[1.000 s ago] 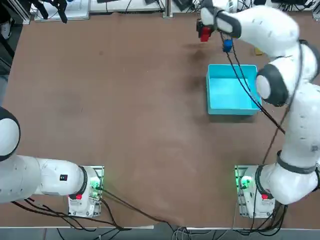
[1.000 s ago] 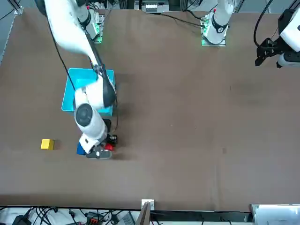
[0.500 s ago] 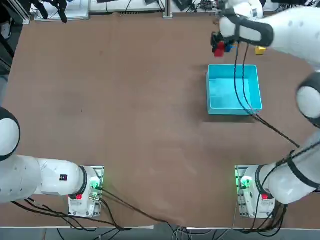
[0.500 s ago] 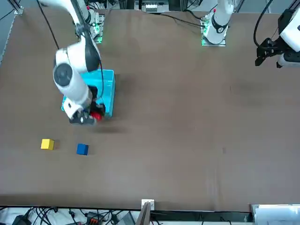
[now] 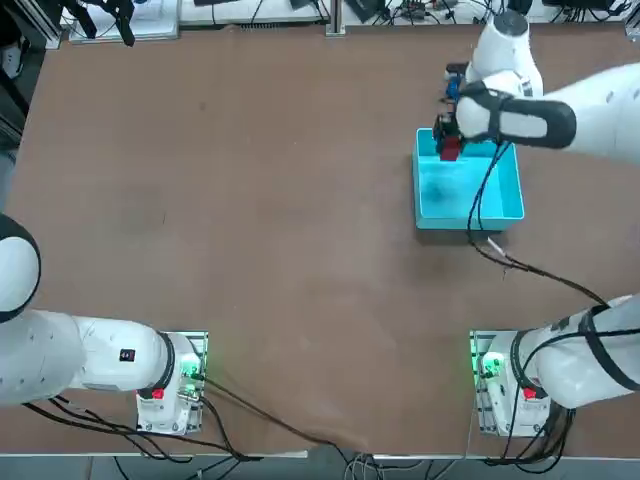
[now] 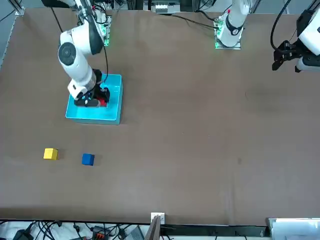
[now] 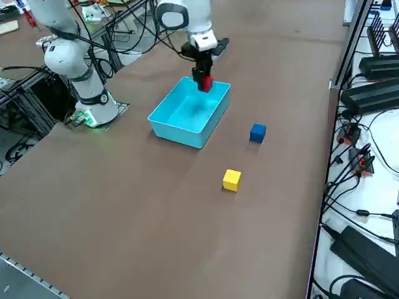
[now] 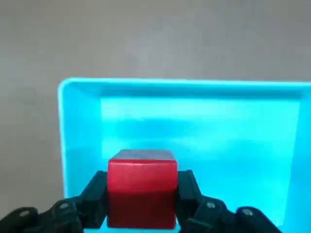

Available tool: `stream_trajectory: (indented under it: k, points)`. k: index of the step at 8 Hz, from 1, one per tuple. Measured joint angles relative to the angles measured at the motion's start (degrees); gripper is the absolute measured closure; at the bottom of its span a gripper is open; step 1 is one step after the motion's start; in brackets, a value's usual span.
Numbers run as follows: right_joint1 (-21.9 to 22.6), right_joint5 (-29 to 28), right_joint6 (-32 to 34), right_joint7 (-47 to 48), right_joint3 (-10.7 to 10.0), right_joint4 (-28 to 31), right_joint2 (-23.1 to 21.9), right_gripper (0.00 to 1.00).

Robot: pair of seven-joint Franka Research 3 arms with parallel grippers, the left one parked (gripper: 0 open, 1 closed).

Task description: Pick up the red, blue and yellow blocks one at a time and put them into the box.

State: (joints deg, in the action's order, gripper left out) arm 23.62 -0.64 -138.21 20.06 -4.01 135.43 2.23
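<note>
My right gripper [image 5: 447, 142] is shut on the red block [image 5: 449, 149] and holds it over the far left corner of the cyan box [image 5: 470, 222]. In the wrist view the red block [image 8: 142, 184] sits between the two fingers [image 8: 95, 198], with the box floor [image 8: 204, 131] below it. The front view shows the gripper [image 6: 95, 100] and the red block [image 6: 103, 101] inside the outline of the box [image 6: 95, 116]. Beyond the box, the blue block [image 6: 88, 159] and the yellow block [image 6: 50, 153] lie on the table. Both are apart from the box [image 7: 177, 132] in the side view too, the blue block [image 7: 257, 132] nearer it than the yellow block [image 7: 231, 180].
The right arm's black cable [image 5: 478, 205] hangs across the box. The arm bases [image 5: 497, 385] stand at the table's near edge. Cables and black equipment [image 7: 368, 93] lie just past the table's far edge.
The right gripper has carried the red block from beside the blue block back toward the robot, and it now hangs over the box. The blue and yellow blocks have not moved.
</note>
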Motion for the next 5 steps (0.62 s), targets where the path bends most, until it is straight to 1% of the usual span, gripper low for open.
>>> stream_trajectory:
  k: [2,3,5]
  points:
    - [0.0,0.0,-9.2,0.0,0.0,6.8,0.2,0.3]
    - [0.1,0.0,-12.5,0.0,0.1,8.9,1.0,0.3]
    - [1.2,0.0,-17.1,0.1,0.3,9.9,4.3,0.3]
